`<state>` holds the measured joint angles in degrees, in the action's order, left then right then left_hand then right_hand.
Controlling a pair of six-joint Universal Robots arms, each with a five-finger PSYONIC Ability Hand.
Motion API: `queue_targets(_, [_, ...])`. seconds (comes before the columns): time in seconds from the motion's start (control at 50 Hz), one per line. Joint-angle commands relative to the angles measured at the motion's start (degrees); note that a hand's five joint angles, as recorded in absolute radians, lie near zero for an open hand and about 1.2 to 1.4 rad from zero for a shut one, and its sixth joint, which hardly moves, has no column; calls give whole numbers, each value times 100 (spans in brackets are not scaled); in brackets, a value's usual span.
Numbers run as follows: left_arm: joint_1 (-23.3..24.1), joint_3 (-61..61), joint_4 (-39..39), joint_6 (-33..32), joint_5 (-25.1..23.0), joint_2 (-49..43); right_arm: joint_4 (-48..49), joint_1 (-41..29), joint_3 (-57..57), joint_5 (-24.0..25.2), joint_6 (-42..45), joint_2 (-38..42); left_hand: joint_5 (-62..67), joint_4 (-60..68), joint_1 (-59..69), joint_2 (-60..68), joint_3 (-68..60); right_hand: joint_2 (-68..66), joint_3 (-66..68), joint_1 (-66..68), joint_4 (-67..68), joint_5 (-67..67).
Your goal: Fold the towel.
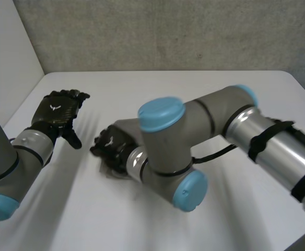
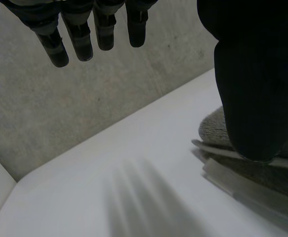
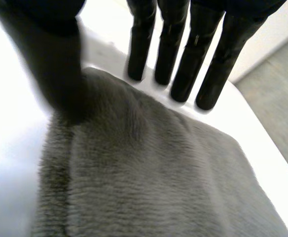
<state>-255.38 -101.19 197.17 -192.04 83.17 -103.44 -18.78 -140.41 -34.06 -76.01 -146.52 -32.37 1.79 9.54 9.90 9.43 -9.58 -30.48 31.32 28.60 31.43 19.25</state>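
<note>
1. Fingers (image 3: 178,74) of the right hand (image 1: 110,145) are straight and spread a little. Their tips come down right at the far edge of the grey towel (image 3: 149,168). The thumb (image 3: 60,74) is planted on the fluffy cloth beside them, and nothing is curled round or pinched.
2. The left hand (image 1: 56,116) hangs over bare table with its fingers (image 2: 82,39) straight and apart, holding nothing.
3. Surface: a plain white table (image 1: 194,89). Beyond the fingertips of both hands it runs to a rough grey wall (image 1: 168,31). A white panel (image 1: 6,52) stands off to the outer side of the left hand.
4. The towel lies flat under the right palm and stretches back from the fingertips toward the wrist. From the left wrist view, a folded-looking edge of it (image 2: 213,128) sits on the thumb side of the left hand, apart from those fingers.
5. In the way: the right arm (image 1: 194,141) bends across the middle of the table and covers nearly all the towel in the head view.
6. Hard to make out: the left thumb (image 2: 252,89) blocks a big chunk of the towel, so I can't tell how many layers it has or where its corners are.
</note>
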Motion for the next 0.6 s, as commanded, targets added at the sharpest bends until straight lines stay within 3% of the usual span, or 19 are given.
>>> queue_targets(0.02, [137,319,-64,35,15,-18,540,680,-1301,-441,-1578,-1181,-175,51,15,61,-47,2048,-2132,-1860,-2143,-1925])
queue_targets(0.1, [505,512,-169,358,24,-115,1068,1112,-2296,-458,-2082,-1763,-158,68,32,78,-63,2048,-2132,-1860,-2143,-1925])
queue_targets(0.28, [990,803,-609,1019,15,-765,1025,1341,-2685,-520,-2443,-1729,-108,118,82,128,-114,2048,-2132,-1860,-2143,-1925])
queue_targets(0.4, [1236,1022,-724,1081,32,-1396,1025,1385,-2501,-459,-2908,-1379,-57,169,133,179,-164,2048,-2132,-1860,-2143,-1925])
queue_targets(0.6, [1175,1181,-776,1028,103,-1873,832,1315,-1727,-502,-2917,-472,-23,202,166,213,-198,2048,-2132,-1860,-2143,-1925])
